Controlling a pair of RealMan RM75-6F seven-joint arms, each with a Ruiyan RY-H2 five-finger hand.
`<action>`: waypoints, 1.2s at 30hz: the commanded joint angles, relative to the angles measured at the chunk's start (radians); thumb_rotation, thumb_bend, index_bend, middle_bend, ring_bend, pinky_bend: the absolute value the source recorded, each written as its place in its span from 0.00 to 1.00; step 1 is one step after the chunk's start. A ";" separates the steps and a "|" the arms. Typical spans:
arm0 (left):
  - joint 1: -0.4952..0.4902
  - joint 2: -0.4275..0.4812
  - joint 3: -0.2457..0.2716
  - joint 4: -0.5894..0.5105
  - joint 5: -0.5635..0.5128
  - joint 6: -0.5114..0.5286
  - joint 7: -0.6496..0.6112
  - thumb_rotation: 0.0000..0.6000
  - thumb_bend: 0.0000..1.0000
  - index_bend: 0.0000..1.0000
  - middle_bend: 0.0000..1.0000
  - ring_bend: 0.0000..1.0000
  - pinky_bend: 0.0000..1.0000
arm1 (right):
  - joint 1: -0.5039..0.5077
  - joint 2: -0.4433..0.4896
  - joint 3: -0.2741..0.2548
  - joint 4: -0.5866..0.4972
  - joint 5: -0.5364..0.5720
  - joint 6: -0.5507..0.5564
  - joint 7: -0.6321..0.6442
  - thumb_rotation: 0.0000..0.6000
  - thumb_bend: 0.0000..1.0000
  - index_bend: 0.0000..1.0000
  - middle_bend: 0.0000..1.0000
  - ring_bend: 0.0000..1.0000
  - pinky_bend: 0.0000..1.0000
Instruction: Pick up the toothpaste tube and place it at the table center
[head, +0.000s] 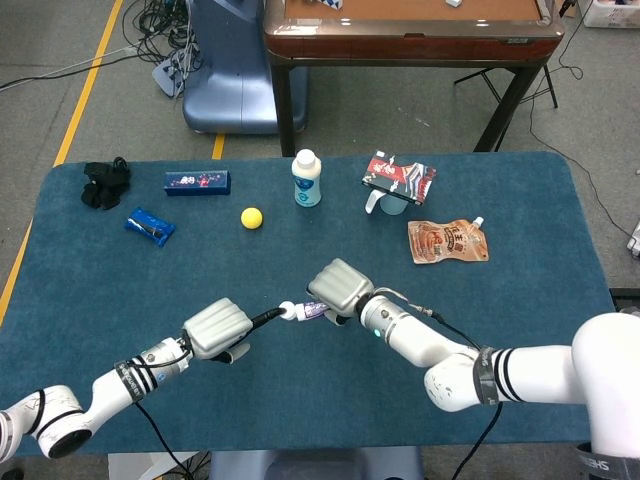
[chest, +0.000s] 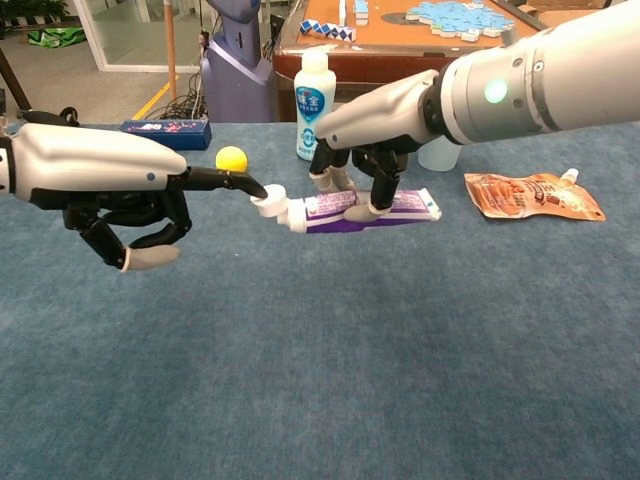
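Observation:
The toothpaste tube (chest: 365, 208) is white and purple with its white flip cap (chest: 268, 199) hinged open at the left end. My right hand (chest: 375, 125) grips the tube from above, fingers on both sides of its body. It lies level near the middle of the blue table (head: 520, 300); whether it touches the cloth I cannot tell. My left hand (chest: 110, 185) is to its left with one finger stretched out, the tip touching the open cap, and the other fingers curled in on nothing. In the head view the tube (head: 305, 311) shows between the left hand (head: 215, 330) and right hand (head: 340, 288).
Along the far side stand a white bottle (head: 307, 178), a yellow ball (head: 251, 217), a blue box (head: 197, 182), a blue snack packet (head: 149, 226) and a black bundle (head: 105, 183). An orange pouch (head: 447, 241) and a red-white packet (head: 398, 178) lie at the back right.

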 joint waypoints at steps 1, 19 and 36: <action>-0.001 0.000 0.003 0.001 0.000 0.000 0.001 1.00 0.46 0.00 0.75 0.84 0.89 | -0.007 0.002 0.004 0.001 -0.010 0.003 0.012 1.00 0.69 0.91 0.83 0.72 0.43; 0.036 -0.002 0.011 -0.002 -0.021 0.081 -0.015 1.00 0.46 0.00 0.64 0.66 0.82 | -0.070 0.017 0.036 -0.005 -0.087 0.019 0.116 1.00 0.69 0.91 0.83 0.73 0.46; 0.185 0.067 -0.040 0.007 -0.098 0.276 -0.446 0.20 0.16 0.00 0.08 0.10 0.28 | -0.279 -0.068 0.091 -0.005 -0.361 0.114 0.419 1.00 0.69 0.91 0.83 0.75 0.63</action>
